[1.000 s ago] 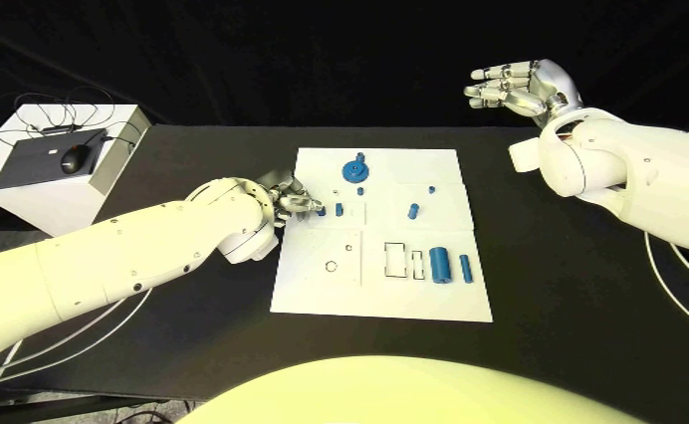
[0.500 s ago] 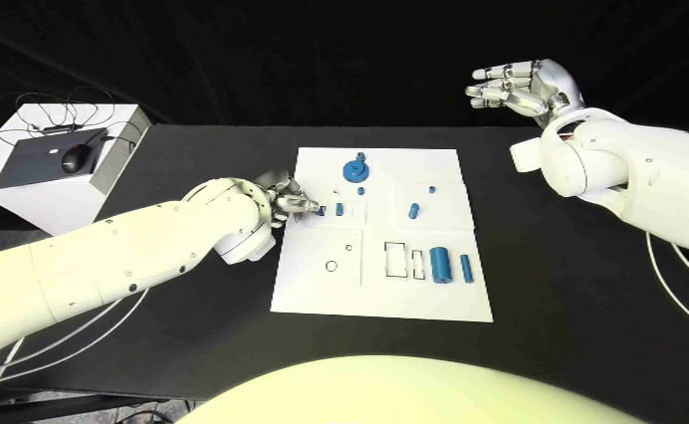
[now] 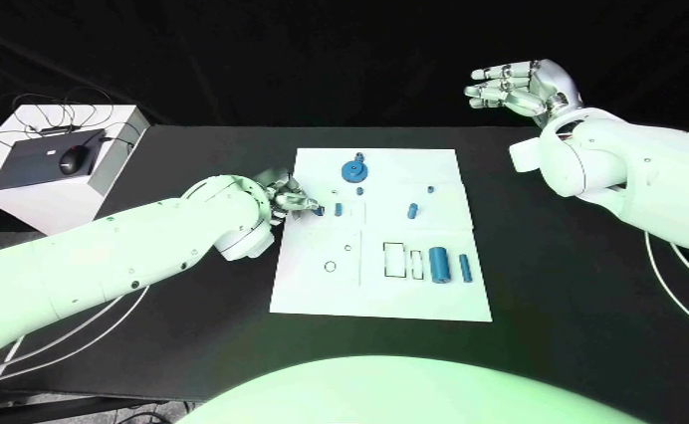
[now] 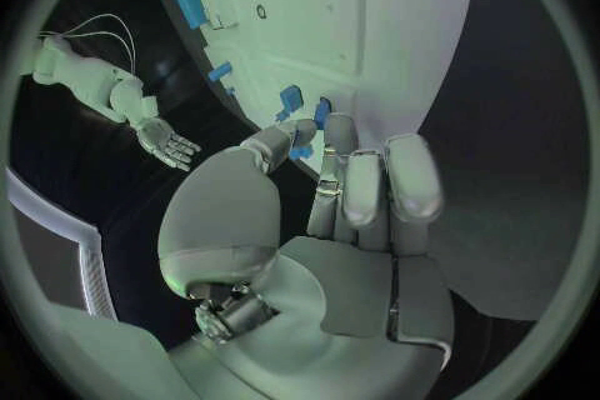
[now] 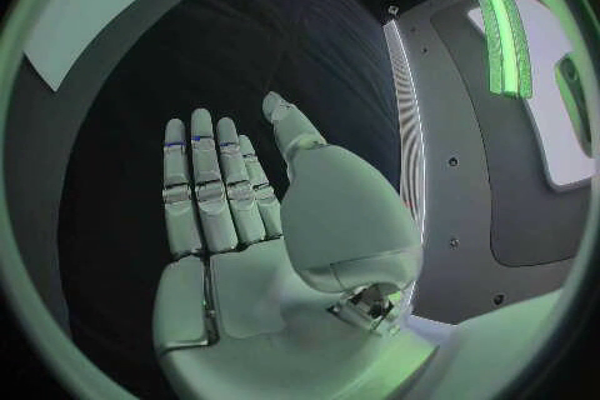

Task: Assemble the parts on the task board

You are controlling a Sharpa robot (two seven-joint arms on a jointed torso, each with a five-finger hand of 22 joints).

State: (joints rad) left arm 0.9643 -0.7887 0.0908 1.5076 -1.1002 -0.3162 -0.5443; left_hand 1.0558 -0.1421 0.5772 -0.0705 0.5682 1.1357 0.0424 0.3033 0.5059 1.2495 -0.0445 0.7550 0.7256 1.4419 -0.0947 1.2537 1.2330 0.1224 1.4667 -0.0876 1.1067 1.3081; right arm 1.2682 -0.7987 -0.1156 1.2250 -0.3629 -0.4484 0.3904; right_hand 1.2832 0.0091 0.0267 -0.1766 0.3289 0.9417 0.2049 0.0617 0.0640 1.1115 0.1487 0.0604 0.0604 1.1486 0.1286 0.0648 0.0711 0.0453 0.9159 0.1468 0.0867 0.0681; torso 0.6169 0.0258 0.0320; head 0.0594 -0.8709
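Note:
The white task board (image 3: 380,295) lies mid-table. My left hand (image 3: 292,201) rests at the board's left edge and pinches a small blue part (image 4: 300,152) between thumb and finger. Just past the fingertips stands a short blue peg (image 3: 339,210). A round blue gear-like part (image 3: 354,169) sits at the board's far end, a slanted peg (image 3: 412,211) in the middle, and a thick blue cylinder (image 3: 439,264) with a thin one (image 3: 465,267) on the near right. My right hand (image 3: 520,88) hangs high over the table's far right, fingers spread, holding nothing.
A white box (image 3: 51,200) carrying a black pad and a mouse stands at the table's left edge, with cables behind it. Empty rectangular slots (image 3: 395,260) and a small ring hole (image 3: 331,267) mark the board's near half.
My left hand has edged slightly toward the far side along the board's left edge. The right hand has not moved.

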